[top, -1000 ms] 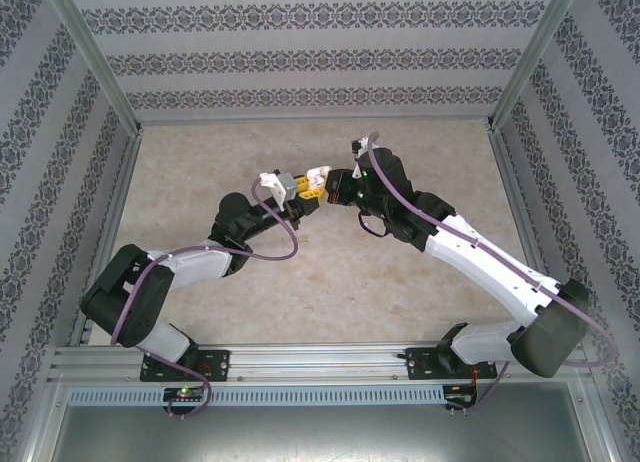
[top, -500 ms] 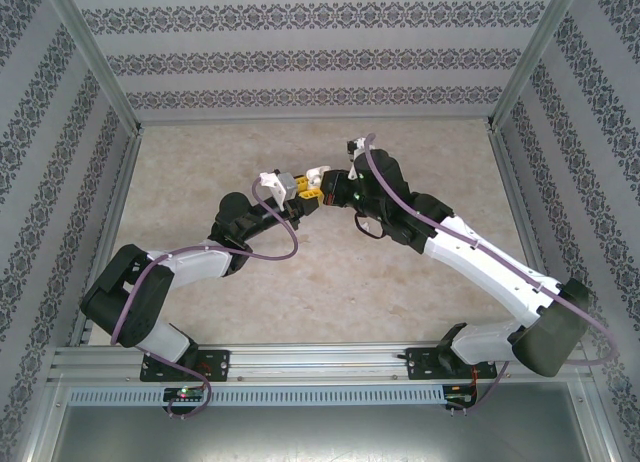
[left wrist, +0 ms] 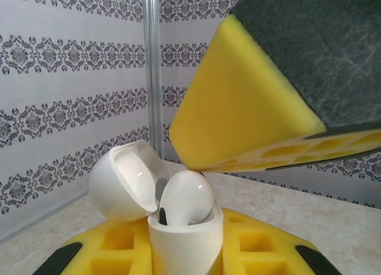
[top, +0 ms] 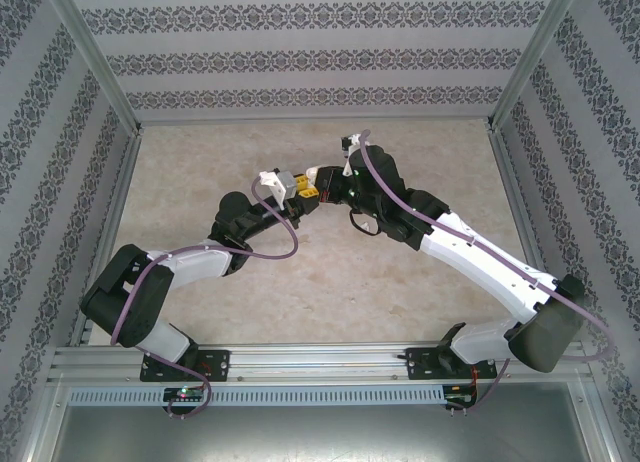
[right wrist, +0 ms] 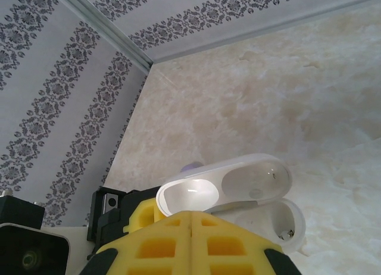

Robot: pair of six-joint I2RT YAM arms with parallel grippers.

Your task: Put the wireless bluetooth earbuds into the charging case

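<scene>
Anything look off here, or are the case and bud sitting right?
The white earbud stands proud of the charging case, its head bulging up beside the open lid, so it may not be fully seated. The left pincer grips the case upright; the right pincer hangs shut just above. No damage visible.

A robot lab cell: aluminium frame point(top: 90, 54), damask-papered walls point(top: 320, 57), a marble-look bench point(top: 300, 282), and arms point(top: 480, 262) bolted to a rail point(top: 320, 357).
</scene>
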